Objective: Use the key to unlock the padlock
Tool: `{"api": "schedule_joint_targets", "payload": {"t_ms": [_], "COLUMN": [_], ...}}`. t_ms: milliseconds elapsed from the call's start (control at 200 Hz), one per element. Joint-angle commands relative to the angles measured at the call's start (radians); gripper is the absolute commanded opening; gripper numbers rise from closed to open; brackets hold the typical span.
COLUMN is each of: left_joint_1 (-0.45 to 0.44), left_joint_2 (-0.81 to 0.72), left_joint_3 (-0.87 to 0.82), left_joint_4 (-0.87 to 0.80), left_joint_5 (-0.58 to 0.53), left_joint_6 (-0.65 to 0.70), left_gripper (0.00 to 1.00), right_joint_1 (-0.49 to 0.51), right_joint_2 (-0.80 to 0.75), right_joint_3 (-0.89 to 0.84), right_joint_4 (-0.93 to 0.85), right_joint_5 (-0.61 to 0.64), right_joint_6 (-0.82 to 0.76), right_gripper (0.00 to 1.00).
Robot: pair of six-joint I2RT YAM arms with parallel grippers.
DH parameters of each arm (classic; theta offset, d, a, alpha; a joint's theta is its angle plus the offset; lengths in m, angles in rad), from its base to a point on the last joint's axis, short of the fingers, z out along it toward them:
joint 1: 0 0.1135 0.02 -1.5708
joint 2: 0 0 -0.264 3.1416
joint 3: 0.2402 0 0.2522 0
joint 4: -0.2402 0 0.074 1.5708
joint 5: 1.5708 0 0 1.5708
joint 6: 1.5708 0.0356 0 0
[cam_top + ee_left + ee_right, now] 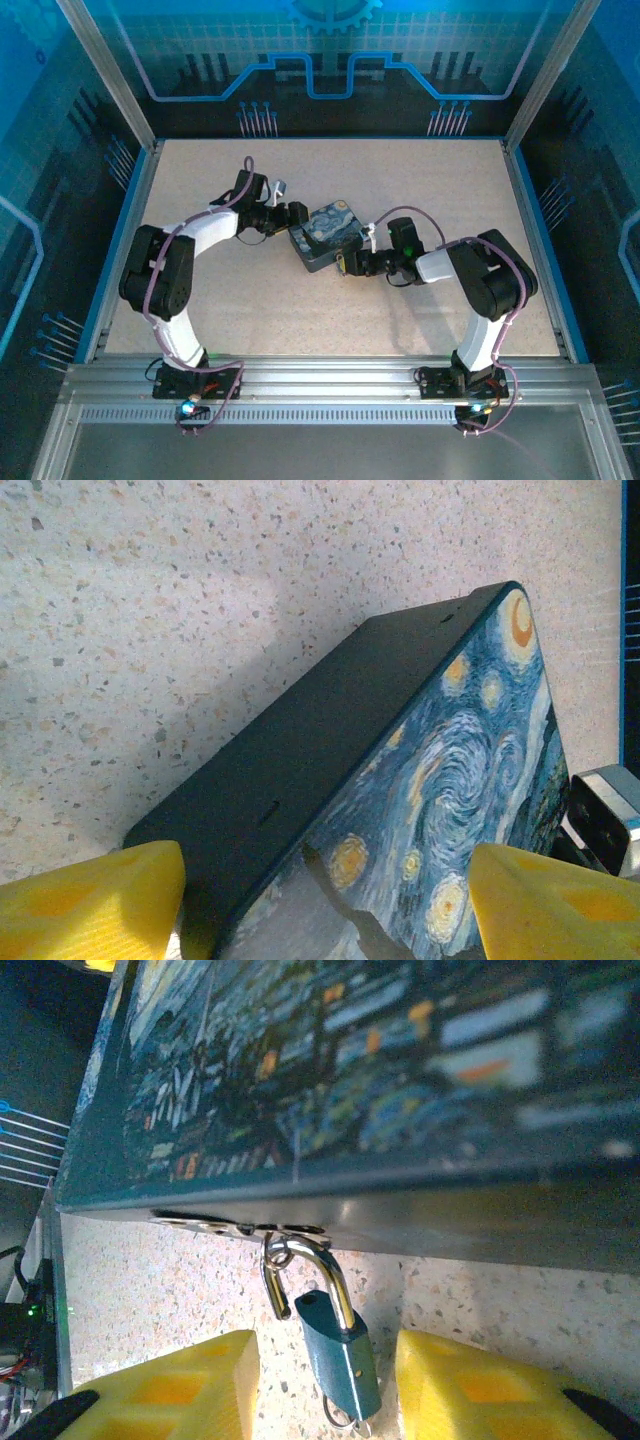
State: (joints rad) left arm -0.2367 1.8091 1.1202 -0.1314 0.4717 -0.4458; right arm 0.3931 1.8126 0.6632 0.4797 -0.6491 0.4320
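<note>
- The left hand [328, 885] has its yellow pads [90, 905] spread wide. The dark blue rectangular tin with a swirl-painted lid [400, 770] sits between them on the speckled beige surface [150, 630]. We cannot tell whether the pads press on the tin or only straddle it.
- From this hand the tin runs straight ahead and away, its far corner pointing off the fingertips. We judge that it is placed to steady the tin, not to work the lock.
- The small padlock with a teal-blue body and a silvery shackle [340, 1355] hangs by that shackle from a metal hasp [240, 1226] under the tin's rim.
- Its long axis runs from the rim back toward the right wrist, slightly tilted, and so lies along the line of reach.
- The shackle's shorter leg seems to end free beside the body rather than inside it. The lock may already be sprung, but we cannot be sure.
- A thin metal loop [340, 1422] shows at the body's near end. We take it for the bow of the slim greyish key seated in the keyhole; the blade is hidden.
- The right hand [322, 1380] is open and holds nothing. One pad stands on either side of the padlock, close to it but apart. It is plainly the nearer hand, so the coming move turns on closing squarely on that near end.
</note>
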Motion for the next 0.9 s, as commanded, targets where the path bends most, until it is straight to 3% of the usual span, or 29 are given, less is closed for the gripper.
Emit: {"api": "schedule_joint_targets", "payload": {"t_ms": [0,185,510,895], "left_joint_1": [0.002,0.002,0.002,-0.021], "left_joint_2": [0.014,0.018,-0.003,-0.113], "left_joint_3": [0.001,-0.002,-0.046,-0.227], "left_joint_4": [0.015,0.023,0.028,0.091], "left_joint_5": [0.039,0.037,0.012,-0.023], "left_joint_6": [-0.011,-0.019,-0.025,-0.058], "left_gripper": [0.75,0.73,0.73,0.73], "right_joint_1": [0.028,0.041,0.041,0.082], "right_joint_2": [0.03,0.03,-0.007,-0.169], "right_joint_3": [0.008,0.01,-0.011,-0.046], "right_joint_4": [-0.051,-0.075,-0.071,-0.15], "right_joint_5": [0.009,0.024,0.072,0.238], "right_joint_6": [-0.025,-0.036,0.01,0.127], "right_gripper": [0.4,0.33,0.08,0.01]}}
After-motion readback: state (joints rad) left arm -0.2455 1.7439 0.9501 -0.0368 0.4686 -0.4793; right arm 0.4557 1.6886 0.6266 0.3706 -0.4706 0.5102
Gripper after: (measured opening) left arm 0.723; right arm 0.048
